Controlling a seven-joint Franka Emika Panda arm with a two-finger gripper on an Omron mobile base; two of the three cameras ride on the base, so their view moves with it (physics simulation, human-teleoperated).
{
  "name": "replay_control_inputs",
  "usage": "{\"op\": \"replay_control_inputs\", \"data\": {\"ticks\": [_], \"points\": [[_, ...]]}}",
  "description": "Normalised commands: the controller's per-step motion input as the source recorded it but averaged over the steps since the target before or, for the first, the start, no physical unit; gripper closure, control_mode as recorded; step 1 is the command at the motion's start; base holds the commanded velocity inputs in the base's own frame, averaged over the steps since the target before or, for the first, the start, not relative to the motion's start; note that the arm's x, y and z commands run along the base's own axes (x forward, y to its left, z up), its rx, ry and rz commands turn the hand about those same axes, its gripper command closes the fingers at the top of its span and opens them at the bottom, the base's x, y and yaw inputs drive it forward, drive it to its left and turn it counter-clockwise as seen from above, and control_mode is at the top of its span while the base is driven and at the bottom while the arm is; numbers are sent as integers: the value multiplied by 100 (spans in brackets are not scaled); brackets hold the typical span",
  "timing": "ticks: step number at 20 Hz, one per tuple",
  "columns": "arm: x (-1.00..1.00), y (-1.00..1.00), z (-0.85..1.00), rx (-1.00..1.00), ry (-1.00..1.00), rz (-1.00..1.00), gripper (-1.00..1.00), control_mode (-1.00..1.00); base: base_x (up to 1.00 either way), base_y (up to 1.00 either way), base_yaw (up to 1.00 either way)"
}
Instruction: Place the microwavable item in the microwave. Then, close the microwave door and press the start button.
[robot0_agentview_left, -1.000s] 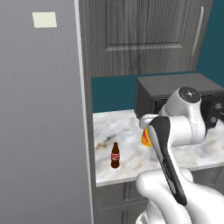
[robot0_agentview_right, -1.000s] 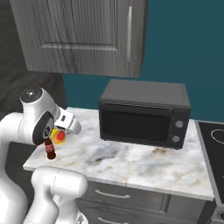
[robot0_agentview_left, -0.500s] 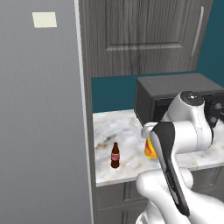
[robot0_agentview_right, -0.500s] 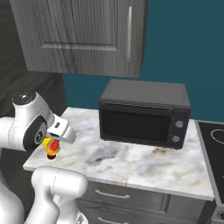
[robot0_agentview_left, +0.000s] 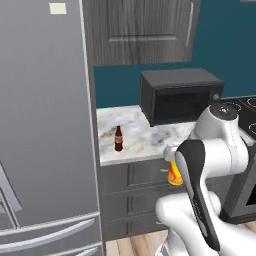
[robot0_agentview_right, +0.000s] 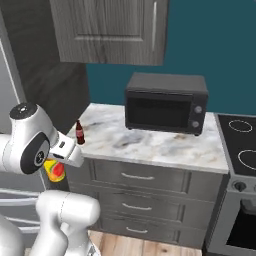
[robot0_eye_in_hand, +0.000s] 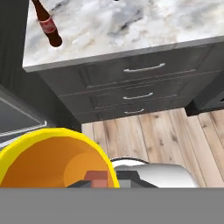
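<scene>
- One small yellow cup with a red-orange mark (robot0_agentview_left: 174, 173) is in the scene, hanging off the counter in front of the drawer fronts, below the countertop edge; in the right base view the yellow cup (robot0_agentview_right: 54, 169) sits beneath the arm's wrist, and in the hand view its orange inside and yellow rim (robot0_eye_in_hand: 52, 159) lie close to the camera.
- One two-finger gripper (robot0_eye_in_hand: 98, 178) is closed on the yellow cup.
- One brown cola bottle with a red label (robot0_agentview_left: 118, 138) stands upright on the white marbled countertop (robot0_agentview_left: 150, 140), near its left end; no writing on the label can be read.
- One dark countertop oven with round knobs (robot0_agentview_right: 166, 103) stands at the back of the countertop, well apart from the bottle.
- One grey refrigerator (robot0_agentview_left: 42, 125) stands left of the counter, bearing one pale blank note (robot0_agentview_left: 57, 8).
- Three drawer handles (robot0_eye_in_hand: 144, 68) show in a stack under the countertop.
- One black stove top (robot0_agentview_right: 240, 142) adjoins the counter on the right.
- Against the earlier pictures, both base views have pulled back from the counter, so drawers and wooden floor (robot0_eye_in_hand: 175, 131) now appear; the cup, then over the countertop beside the bottle, is now off the counter.
</scene>
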Motion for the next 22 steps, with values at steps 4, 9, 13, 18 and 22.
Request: {"op": "replay_control_inputs", "data": {"ticks": [4, 9, 13, 18, 22], "points": [[0, 0, 0, 0, 0, 0, 100, 100, -100, 18, 0], [0, 0, 0, 0, 0, 0, 100, 100, -94, 32, 0], [0, 0, 0, 0, 0, 0, 100, 100, -51, 70, 0], [0, 0, 0, 0, 0, 0, 100, 100, -16, 93, 0], [0, 0, 0, 0, 0, 0, 100, 100, 0, 100, 0]]}}
